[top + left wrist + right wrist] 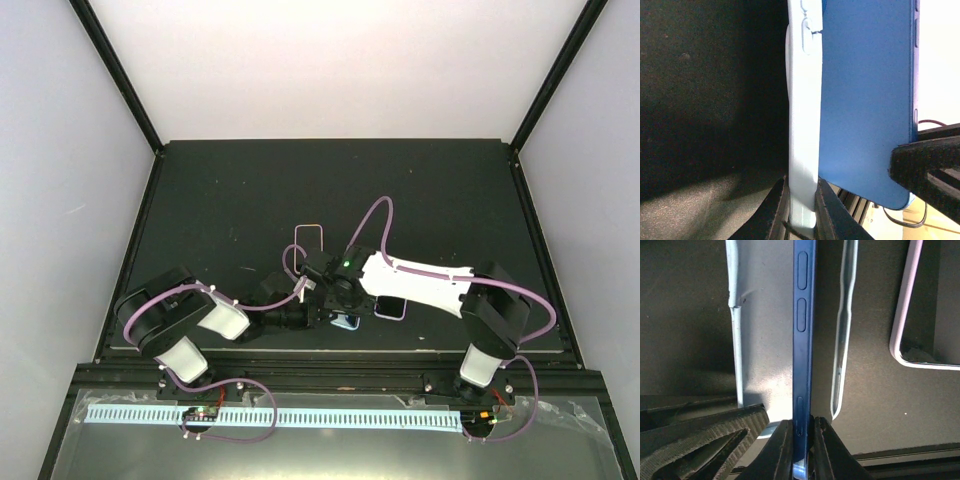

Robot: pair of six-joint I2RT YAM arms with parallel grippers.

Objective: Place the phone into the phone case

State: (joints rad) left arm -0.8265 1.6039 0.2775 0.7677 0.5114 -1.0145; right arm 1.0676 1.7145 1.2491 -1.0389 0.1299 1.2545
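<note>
The blue phone point(802, 340) stands on edge with my right gripper point(802, 424) shut on its lower end. Its side buttons face the right wrist camera. Behind it and to the left is the pale blue phone case point(765, 340). My left gripper point(802, 186) is shut on that case's point(804, 125) side wall, and the phone's point(865, 100) flat blue back stands clear of it. In the top view both grippers, left point(322, 312) and right point(345, 302), meet over the phone point(346, 321) near the table's front middle.
A pink-rimmed clear case point(900, 335) lies on the dark mat point(220, 200) behind the grippers, and shows in the top view too point(308, 228). Another pale-rimmed case point(391, 308) lies under the right arm. A thin pale rim point(842, 340) runs just right of the phone.
</note>
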